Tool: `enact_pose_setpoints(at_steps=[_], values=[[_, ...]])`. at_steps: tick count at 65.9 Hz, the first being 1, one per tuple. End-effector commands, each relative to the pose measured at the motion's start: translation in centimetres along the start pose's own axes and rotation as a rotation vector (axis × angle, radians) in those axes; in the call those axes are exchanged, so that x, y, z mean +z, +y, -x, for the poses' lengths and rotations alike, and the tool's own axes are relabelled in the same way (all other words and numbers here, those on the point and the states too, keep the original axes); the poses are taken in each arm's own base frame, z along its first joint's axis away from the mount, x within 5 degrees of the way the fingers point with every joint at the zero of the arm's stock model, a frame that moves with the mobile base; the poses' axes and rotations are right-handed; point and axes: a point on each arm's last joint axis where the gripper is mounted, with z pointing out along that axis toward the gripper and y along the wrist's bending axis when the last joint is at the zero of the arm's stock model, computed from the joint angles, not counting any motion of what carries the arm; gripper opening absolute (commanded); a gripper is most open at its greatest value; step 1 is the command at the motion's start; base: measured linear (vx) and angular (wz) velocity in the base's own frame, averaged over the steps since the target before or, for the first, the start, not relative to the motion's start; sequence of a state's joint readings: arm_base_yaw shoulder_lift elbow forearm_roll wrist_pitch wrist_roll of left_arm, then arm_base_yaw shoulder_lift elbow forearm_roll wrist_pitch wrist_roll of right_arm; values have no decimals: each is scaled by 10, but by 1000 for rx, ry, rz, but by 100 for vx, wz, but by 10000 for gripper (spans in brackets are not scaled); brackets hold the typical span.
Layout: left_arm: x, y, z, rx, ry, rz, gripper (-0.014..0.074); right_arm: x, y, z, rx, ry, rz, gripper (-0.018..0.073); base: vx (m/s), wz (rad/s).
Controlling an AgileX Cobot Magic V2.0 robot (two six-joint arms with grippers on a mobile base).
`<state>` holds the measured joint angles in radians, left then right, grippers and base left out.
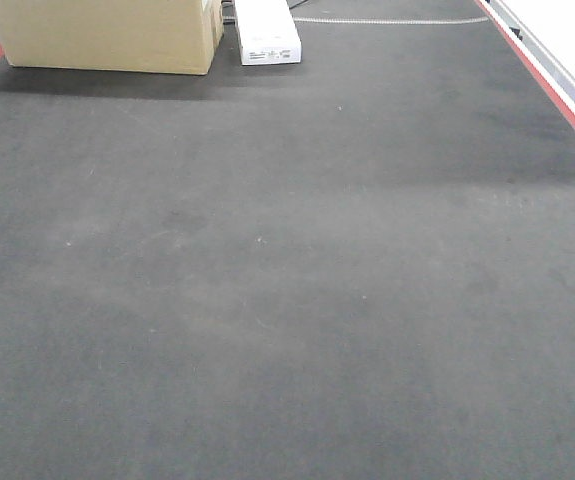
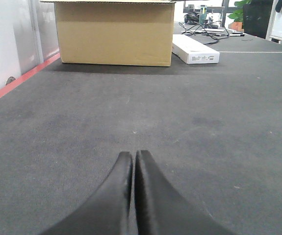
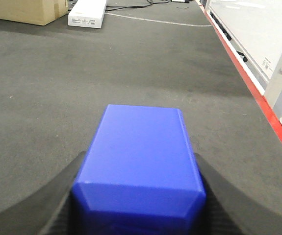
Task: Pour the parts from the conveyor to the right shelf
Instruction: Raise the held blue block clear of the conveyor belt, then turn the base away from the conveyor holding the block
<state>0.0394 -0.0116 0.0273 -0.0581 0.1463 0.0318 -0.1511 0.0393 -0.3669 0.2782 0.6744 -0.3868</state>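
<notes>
- dark grey surface (image 1: 287,300) carries one cardboard box (image 1: 107,35) and one white box (image 1: 265,38), far end
- left end effector (image 2: 133,159) pinched together, empty
- right end effector (image 3: 140,176) clamps one blue box (image 3: 141,152)

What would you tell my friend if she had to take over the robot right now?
Left claw: shut, holding nothing, low over the grey mat.
Right claw: shut on a blue box, gripping it from both sides.
Far end of the mat: a cardboard box with a white box lying beside it.
Done: the blue box is in the right claw. Whether it holds any parts cannot be seen.
Left: take it to the right shelf and pour. No view shows the shelf or the conveyor, so find them first.
</notes>
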Motion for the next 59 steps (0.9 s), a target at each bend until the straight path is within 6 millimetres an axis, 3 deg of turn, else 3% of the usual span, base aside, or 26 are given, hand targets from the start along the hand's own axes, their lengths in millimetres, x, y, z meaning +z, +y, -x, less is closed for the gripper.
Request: enact_pose_setpoints(at_steps=[1, 34, 59], values=[[-2, 0, 14, -17, -99, -6, -6, -2, -3, 13, 8, -86, -28, -5, -7, -1], [-2, 0, 14, -17, -99, -6, -6, -2, -3, 13, 7, -86, -29, -5, -24, -11], [-2, 0, 14, -17, -99, -6, -6, -2, -3, 13, 7, -86, -29, -5, -34, -60]])
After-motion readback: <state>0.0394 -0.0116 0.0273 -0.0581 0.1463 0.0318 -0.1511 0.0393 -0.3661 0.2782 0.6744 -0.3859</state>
